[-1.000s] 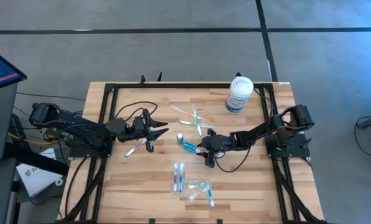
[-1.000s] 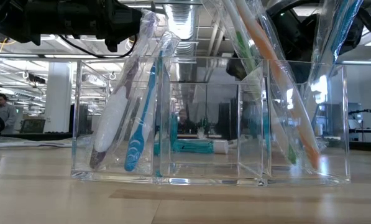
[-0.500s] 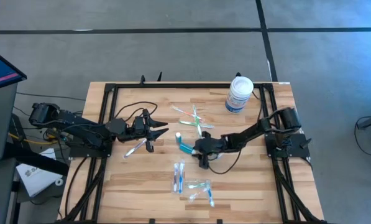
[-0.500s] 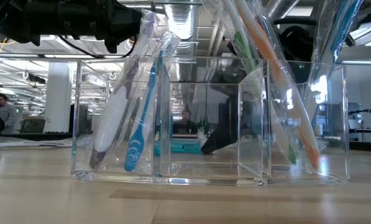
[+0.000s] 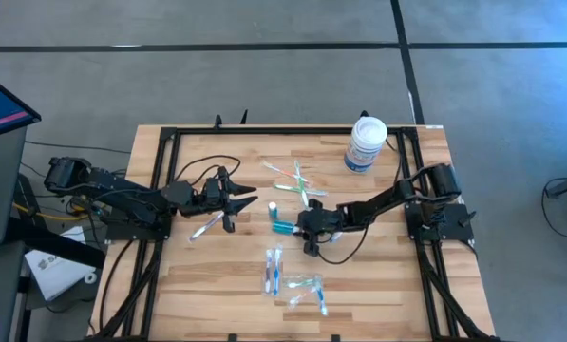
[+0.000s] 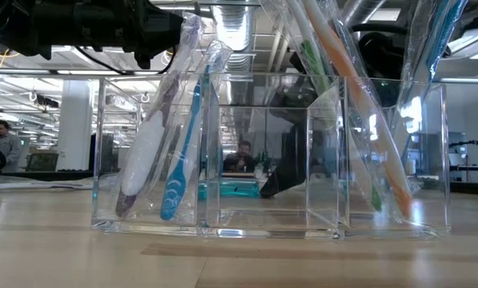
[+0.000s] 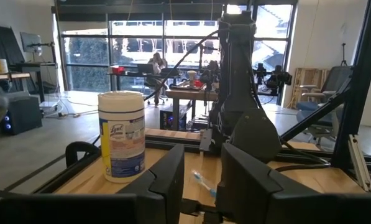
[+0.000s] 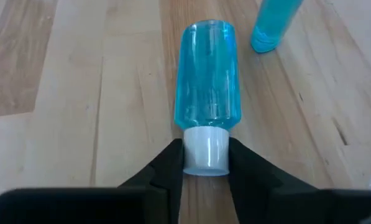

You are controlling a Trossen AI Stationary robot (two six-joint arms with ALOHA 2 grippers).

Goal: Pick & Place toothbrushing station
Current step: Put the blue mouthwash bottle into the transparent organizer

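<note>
A short teal tube with a white cap lies on its side in the middle of the wooden table. My right gripper reaches it from the right, shut on it. A second small teal piece lies just beyond it. The clear tray stands close in the low view with wrapped toothbrushes leaning in its compartments. Blue and purple toothbrushes lean in the tray near the front, and green ones lie farther back. My left gripper hovers at the left, open, with nothing between its fingers. My right gripper pinches the tube's white cap between its two fingers, one on each side. The fingers slant down from the table's right and point along the tube. The tube lies flat on the table, its body stretching away from the gripper.
A big white tub with a blue label stands at the back right. A white toothbrush lies on the table below my left arm. A black frame runs along the table's edges. Bare wood shows at the front right.
My right gripper has moved down and toward the table's left, onto the teal tube. In the low view it has come down behind the clear tray and now hides the tube's cap. The tube has turned slightly on the table.
</note>
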